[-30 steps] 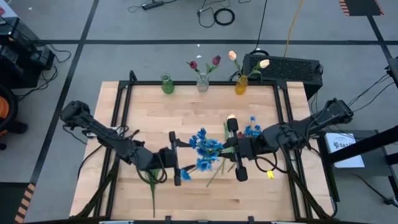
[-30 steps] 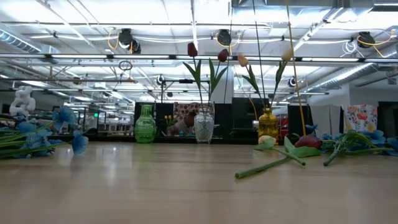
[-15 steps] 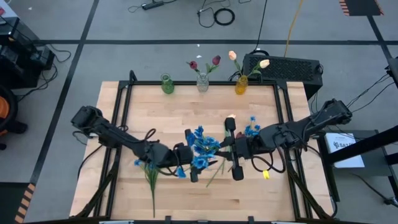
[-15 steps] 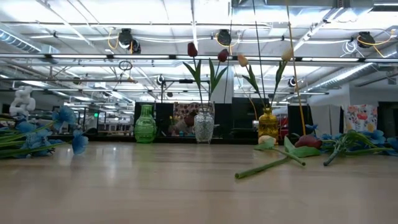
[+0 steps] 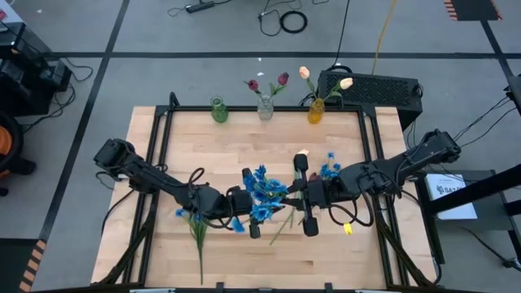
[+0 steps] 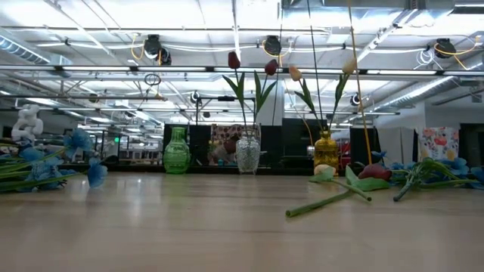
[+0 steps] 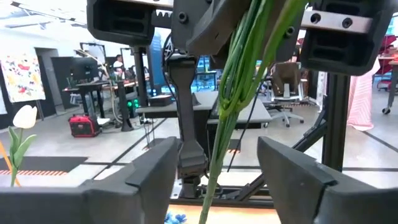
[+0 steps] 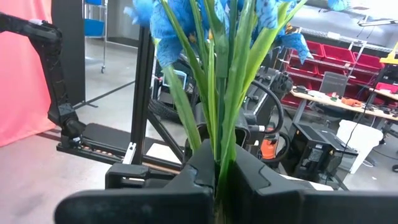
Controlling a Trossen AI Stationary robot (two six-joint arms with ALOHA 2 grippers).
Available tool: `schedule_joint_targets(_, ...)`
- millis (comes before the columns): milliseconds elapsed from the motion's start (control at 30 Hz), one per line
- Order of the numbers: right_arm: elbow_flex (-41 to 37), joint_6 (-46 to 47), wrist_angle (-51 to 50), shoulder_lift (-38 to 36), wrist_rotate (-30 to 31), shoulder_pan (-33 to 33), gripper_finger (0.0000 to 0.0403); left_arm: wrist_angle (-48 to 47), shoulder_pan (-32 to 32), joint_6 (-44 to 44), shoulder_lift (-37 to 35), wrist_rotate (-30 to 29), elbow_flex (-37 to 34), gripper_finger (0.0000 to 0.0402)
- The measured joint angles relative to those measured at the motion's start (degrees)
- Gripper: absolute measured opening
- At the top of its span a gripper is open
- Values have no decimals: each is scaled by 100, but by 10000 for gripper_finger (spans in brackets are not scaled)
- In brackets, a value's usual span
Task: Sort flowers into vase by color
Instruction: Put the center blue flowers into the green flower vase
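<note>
A handover of the blue flower bunch (image 5: 262, 195) appears to be taking place above the middle of the table (image 5: 244, 130), and this is where trouble is being risked. The stems (image 8: 219, 118) are being pinched between the pressed-together fingers of the right gripper (image 8: 219, 180), while the left gripper (image 7: 214, 177) is being held spread around a green stem (image 7: 233, 93), its fingers (image 7: 152, 180) standing clear on either side without touching it. If the right gripper is released before the left one is properly closed, the bunch is likely to be dropped back onto the table; if only one stem of several is being caught, the bunch could be pulled apart. A tug from both arms at once could also bend the thin stems.

In the high view the blossoms are lying between the two grippers, touching or just beside both. Loose blue flowers (image 5: 330, 170) are lying toward the table's right side, another blue flower (image 5: 195, 232) toward the near-left, and a cream tulip (image 6: 324, 172) near the right gripper. At the far edge, the green vase (image 5: 218, 110) is standing empty, the clear vase (image 5: 265, 107) is holding red tulips (image 5: 282, 80), and the amber vase (image 5: 316, 111) is holding cream tulips (image 5: 304, 73).
</note>
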Motion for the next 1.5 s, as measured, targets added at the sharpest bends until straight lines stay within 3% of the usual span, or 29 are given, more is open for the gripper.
schedule_joint_targets(400, 0, -64, 31, 0, 1, -2, 9, 119, 103, 5, 0, 247, 0, 130)
schedule_joint_targets(1100, 0, -85, -6, -2, 1, -4, 9, 299, 109, 276, 0, 288, 0, 121)
schedule_joint_targets(1367, 0, -61, -65, -4, 24, -4, 9, 229, 107, 317, 0, 296, 0, 17)
schedule_joint_targets(1500, 0, 32, -85, -4, 131, 1, 25, 196, 108, 450, -1, 297, 0, 20)
